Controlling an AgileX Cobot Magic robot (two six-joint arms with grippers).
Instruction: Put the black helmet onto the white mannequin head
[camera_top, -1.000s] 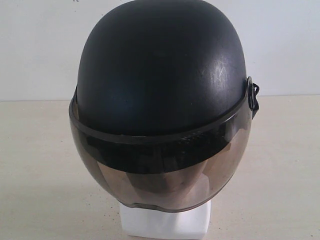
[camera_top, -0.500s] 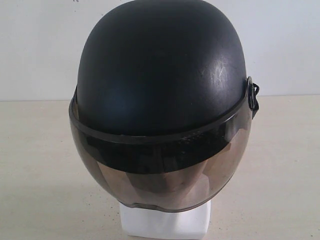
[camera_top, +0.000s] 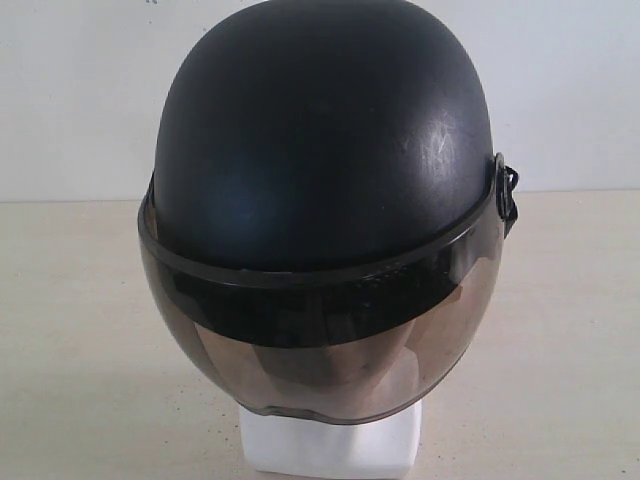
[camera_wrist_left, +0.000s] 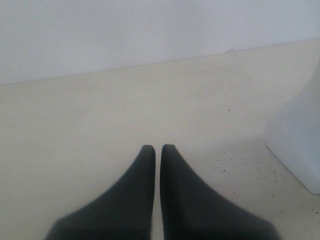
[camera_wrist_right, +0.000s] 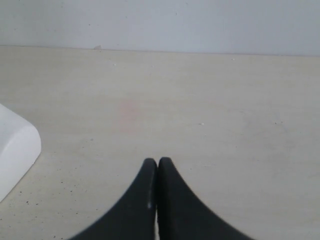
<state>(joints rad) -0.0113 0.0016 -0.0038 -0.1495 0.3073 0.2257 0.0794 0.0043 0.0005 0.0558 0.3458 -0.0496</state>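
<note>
- The black helmet (camera_top: 320, 150) sits centre frame, covering the white mannequin head (camera_top: 330, 448) (only its neck base shows), so placement looks complete.
- The left gripper (camera_wrist_left: 157, 148) and right gripper (camera_wrist_right: 157, 160) are pressed together and empty, as nothing needs holding.

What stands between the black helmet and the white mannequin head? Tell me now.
Nothing visible does. The black helmet already sits over the white mannequin head, and its tinted visor hangs in front of the face. Only the head's white neck base shows beneath.
</note>
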